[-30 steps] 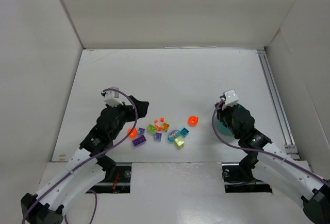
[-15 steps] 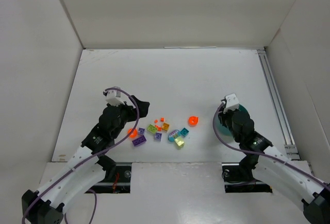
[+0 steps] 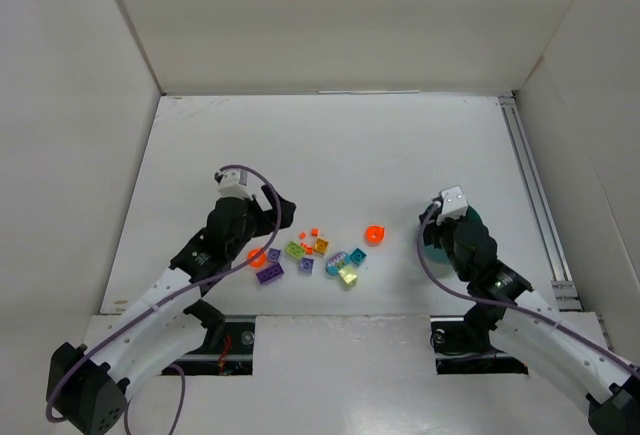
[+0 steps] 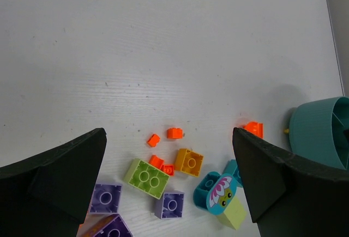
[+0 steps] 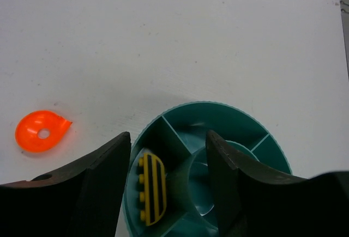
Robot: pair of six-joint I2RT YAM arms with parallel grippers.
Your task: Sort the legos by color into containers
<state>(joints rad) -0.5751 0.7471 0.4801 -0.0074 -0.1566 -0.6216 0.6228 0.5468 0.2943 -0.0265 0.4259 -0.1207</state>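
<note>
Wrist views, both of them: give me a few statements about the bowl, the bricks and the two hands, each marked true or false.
1. One compartment of the teal bowl holds a yellow-and-black striped piece. True.
2. The orange round piece lies inside the bowl. False: it lies on the table, beside the bowl and apart from it.
3. The left hand is shut on the lime green brick. False: the hand is open and empty, and the brick lies on the table among the others.
4. The right hand is open over the bowl and holds nothing. True.

Black fingers, black-white arms, purple cables
</note>
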